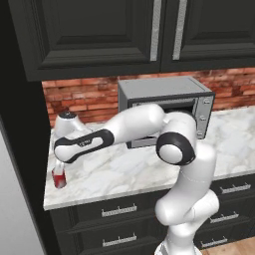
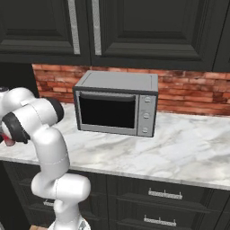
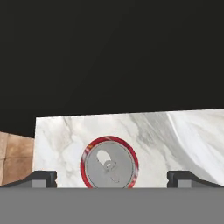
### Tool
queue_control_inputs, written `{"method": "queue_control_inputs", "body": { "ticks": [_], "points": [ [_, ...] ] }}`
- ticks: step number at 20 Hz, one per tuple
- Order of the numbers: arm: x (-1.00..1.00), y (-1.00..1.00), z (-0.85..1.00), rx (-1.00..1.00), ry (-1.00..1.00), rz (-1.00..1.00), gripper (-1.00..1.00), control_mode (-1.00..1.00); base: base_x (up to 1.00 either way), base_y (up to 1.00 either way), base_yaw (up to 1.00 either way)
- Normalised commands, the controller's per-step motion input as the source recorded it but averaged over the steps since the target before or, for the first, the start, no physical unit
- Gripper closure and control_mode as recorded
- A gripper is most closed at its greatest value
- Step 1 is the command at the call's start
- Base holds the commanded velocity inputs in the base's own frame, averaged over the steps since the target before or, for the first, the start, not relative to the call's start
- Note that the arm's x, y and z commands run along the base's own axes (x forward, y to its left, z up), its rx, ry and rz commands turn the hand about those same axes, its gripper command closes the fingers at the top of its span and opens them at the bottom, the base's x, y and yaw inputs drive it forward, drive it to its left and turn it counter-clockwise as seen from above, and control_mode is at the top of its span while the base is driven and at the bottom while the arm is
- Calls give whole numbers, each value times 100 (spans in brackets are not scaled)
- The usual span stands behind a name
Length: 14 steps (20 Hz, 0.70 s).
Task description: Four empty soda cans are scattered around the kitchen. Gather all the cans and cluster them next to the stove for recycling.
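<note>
A red soda can (image 1: 60,181) with a silver top stands upright near the left end of the white marble counter (image 1: 129,172). My gripper (image 1: 58,171) hangs straight above it, pointing down, at the end of the arm stretched out to the left. In the hand view the soda can (image 3: 109,163) sits centred between my two fingertips (image 3: 42,178), which stand wide apart with clear gaps on both sides. The gripper (image 3: 111,178) is open and holds nothing. A sliver of the red can (image 2: 8,140) peeks from behind the arm. The stove is out of view.
A grey microwave (image 1: 167,107) stands against the brick wall to the right of the can. The counter's left edge (image 3: 36,151) lies close to the can, with tile floor (image 3: 15,157) beyond the front edge. A tall dark panel (image 1: 22,164) borders the counter's left end; black cabinets hang overhead.
</note>
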Motion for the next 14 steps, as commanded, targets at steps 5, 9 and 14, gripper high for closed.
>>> {"method": "queue_control_inputs", "body": {
  "ticks": [5, 9, 14],
  "points": [
    [2, 6, -15, 0, 0, 0, -100, -100, 0, 0, 0],
    [2, 0, -13, 0, 0, 0, -100, -100, 0, 0, 0],
    [0, 0, -16, 0, 0, 0, -100, -100, 0, 0, 0]
  ]
}}
